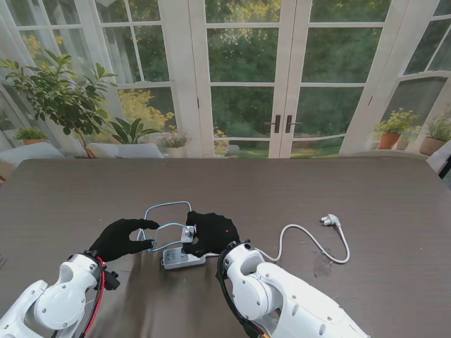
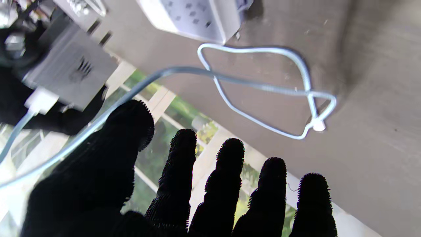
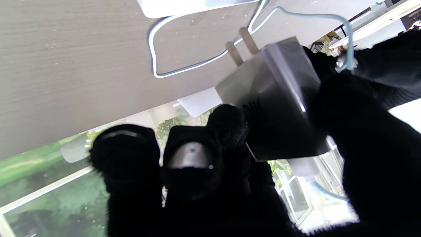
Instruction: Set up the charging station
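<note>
A: Our right hand (image 1: 210, 232) is clamped on the charger (image 3: 276, 108), prongs bare and pointing at the tabletop (image 1: 394, 204), just off the power strip (image 1: 182, 259) near the tabletop's near edge.

B: Left hand (image 1: 123, 238)?

A: Its fingers (image 2: 230, 171) look spread in the wrist view; the thin cable (image 2: 263, 87) runs across the thumb. It's not pinched.

B: Risks?

A: Prongs look tilted, so we could miss the slots and shove the strip, which nothing pins down. The cable could snag on the left thumb and tug the charger askew.

B: Strip's own plug (image 1: 330, 221)?

A: Lying loose toward the right edge, not plugged in.
</note>
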Robot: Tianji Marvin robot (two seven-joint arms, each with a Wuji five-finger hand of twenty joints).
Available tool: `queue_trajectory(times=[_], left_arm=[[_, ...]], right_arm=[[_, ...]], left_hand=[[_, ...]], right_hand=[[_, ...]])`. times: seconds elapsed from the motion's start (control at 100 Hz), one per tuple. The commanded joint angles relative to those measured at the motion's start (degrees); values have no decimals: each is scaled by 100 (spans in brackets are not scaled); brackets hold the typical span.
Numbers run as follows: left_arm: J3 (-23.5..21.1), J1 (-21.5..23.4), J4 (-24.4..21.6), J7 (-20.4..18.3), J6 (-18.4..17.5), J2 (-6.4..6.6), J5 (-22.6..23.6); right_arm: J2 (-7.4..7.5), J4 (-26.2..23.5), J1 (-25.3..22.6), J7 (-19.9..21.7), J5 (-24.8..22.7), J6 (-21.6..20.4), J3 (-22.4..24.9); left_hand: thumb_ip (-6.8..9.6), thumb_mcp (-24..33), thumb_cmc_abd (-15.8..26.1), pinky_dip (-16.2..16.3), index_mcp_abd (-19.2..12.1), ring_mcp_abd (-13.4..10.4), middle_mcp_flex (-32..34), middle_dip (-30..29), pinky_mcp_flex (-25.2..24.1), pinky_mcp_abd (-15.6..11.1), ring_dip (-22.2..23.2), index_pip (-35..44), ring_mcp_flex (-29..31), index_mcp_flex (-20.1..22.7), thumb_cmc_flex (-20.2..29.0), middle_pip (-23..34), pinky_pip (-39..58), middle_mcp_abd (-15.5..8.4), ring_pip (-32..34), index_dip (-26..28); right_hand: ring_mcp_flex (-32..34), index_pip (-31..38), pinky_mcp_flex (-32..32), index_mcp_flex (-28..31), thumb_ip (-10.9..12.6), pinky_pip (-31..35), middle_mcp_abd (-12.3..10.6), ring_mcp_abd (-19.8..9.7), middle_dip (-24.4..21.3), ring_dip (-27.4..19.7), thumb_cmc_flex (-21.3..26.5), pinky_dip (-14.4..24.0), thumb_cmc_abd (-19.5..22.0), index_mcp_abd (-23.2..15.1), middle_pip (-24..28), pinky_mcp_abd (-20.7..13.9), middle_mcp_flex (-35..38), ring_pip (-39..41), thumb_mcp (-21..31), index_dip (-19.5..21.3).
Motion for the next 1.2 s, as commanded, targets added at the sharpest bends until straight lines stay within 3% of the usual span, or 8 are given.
queue_trajectory(times=[0.0, 0.11, 0.32, 0.7, 0.91, 1.19], left_arm=[[115, -117, 155, -253, -86, 29, 132], [272, -297, 343, -632, -356, 175, 649], [583, -538, 602, -708, -466, 219, 788], [888, -737, 800, -665, -557, 279, 1286], [1005, -781, 914, -468, -576, 285, 1577], [1165, -840, 1102, -67, -553, 271, 1906]], right_arm=[[-27, 5, -33, 44, 0, -62, -2], [-29, 29, -25, 37, 14, -118, -5], [-47, 93, -2, 10, 51, -196, -13], [-153, 378, 86, -247, 68, -479, -153], [-206, 493, 118, -324, 124, -625, -214], [-282, 664, 161, -426, 218, -802, -279]], left_hand=[[-257, 282, -321, 120, -230, -178, -4, 114, -18, -141, 116, -70, 17, -113, -238, 27, 24, -116, 130, -91], [-331, 138, -406, 73, -326, -266, -182, 98, -124, -256, 77, -294, -108, -553, -580, -38, -60, -218, 69, -207], [-390, 231, -636, 2, -301, -240, -215, 87, -113, -264, 28, -504, -88, -745, -766, -29, -89, -238, 66, -574], [-375, 161, -336, -28, -65, -218, -195, 9, -44, -245, 56, -480, -9, -460, -785, -76, -74, -219, 182, -890], [-348, 255, -324, -26, 180, -140, 9, 61, 124, -148, 110, -474, 156, -205, -706, 35, -8, -171, 328, -1009], [-335, 252, 78, 74, 450, -82, 306, 127, 226, -74, 184, -426, 348, 292, -541, 102, 371, -186, 597, -1107]], right_hand=[[177, 1592, 164, 932, 259, 236, 57, -288, 21, 110, 948, 137, 482, -1061, 59, -74, 235, 196, 1132, 764], [178, 1591, 157, 928, 257, 224, 59, -297, 18, 106, 939, 134, 487, -1064, 62, -72, 232, 190, 1132, 760], [175, 1600, 156, 914, 254, 225, 57, -280, 12, 98, 925, 140, 495, -1085, 74, -69, 208, 176, 1134, 757], [161, 1655, -49, 840, 247, 9, -4, -18, -120, -54, 879, 138, 540, -1289, 80, 86, 58, -106, 1118, 726], [155, 1683, -227, 809, 248, -118, -19, 92, -201, -155, 882, 133, 543, -1362, 93, 116, -9, -306, 1114, 698], [147, 1692, -559, 806, 249, -336, -37, 293, -381, -407, 845, 77, 561, -1491, 38, 240, -72, -828, 1095, 658]])
